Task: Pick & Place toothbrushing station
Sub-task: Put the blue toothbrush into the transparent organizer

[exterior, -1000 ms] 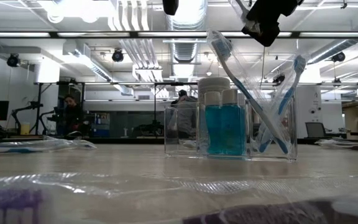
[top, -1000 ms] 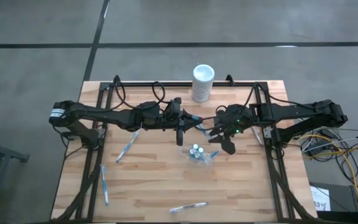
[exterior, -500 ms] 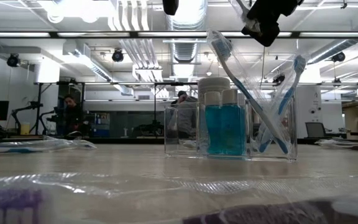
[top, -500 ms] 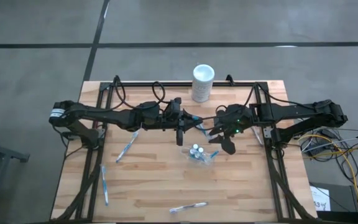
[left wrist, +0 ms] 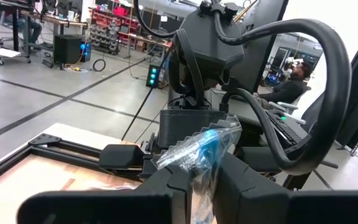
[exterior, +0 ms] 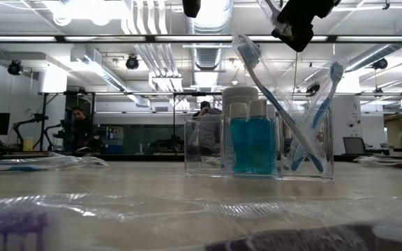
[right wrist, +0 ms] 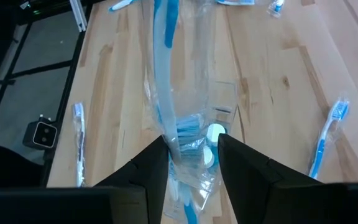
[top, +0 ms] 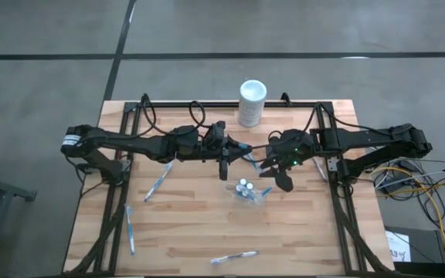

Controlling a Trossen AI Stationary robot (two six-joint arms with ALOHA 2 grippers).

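Toothbrushing station at mid-table: a small clear plastic cup (top: 246, 191) holds short teal-and-white tubes (exterior: 252, 145) and two thin blue-and-white toothbrushes in clear wrappers (exterior: 271, 97), well apart from the tall white cylinder (top: 252, 102) at the table's far edge. The left gripper (left wrist: 194, 180) is clenched on one wrapped toothbrush (left wrist: 205, 146); the right gripper (right wrist: 191, 158) is at the other end of the same toothbrush (right wrist: 165, 93), directly above the cup. Risks, as judged: the slick wrapper may slip through the fingers; a tilted brush may catch the rim and tip the light cup; the two grippers, near each other, may collide. Loose wrapped toothbrushes (top: 157, 184) lie toward the left and near edges. Compared with the earlier frames, nothing has shifted; both arms remain stationary.
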